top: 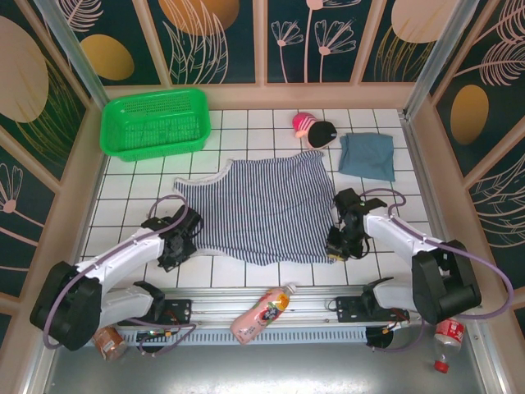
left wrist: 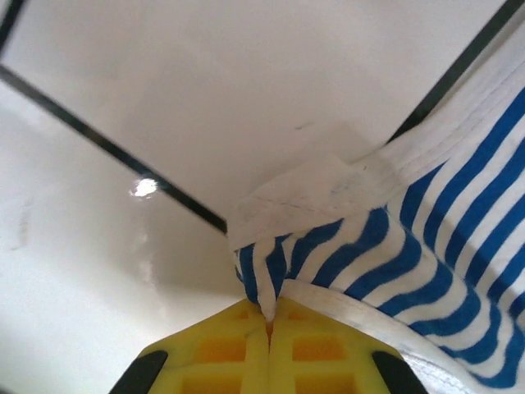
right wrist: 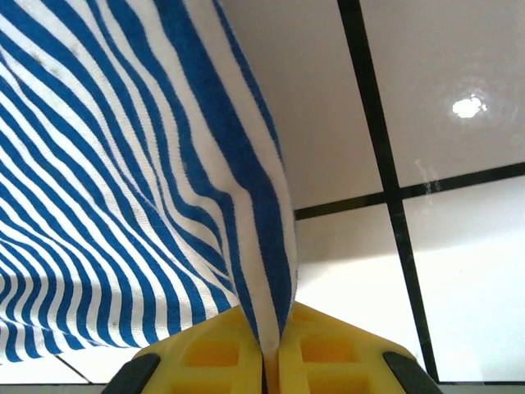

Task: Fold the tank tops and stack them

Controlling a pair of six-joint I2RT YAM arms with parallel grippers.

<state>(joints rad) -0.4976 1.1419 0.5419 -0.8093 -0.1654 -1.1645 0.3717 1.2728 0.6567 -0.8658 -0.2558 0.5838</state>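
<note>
Jaws, left gripper (left wrist: pixel 269 318): pressed together on a white-bound corner of the striped tank top (top: pixel 262 209). Jaws, right gripper (right wrist: pixel 275 349): pinching the striped edge on the opposite side. Both arms low, elbows outward, flanking the garment spread flat on the white tiled tabletop (top: pixel 123 209); bare tiles outside each gripper. Beyond: blue-grey tank top (top: pixel 367 156), folded, far right; green basket (top: pixel 156 123), far left.

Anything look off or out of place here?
A pink bottle lies on its side across the rail at the near edge. Otherwise fine: striped tank top spread flat, folded blue-grey top at the back right.
</note>
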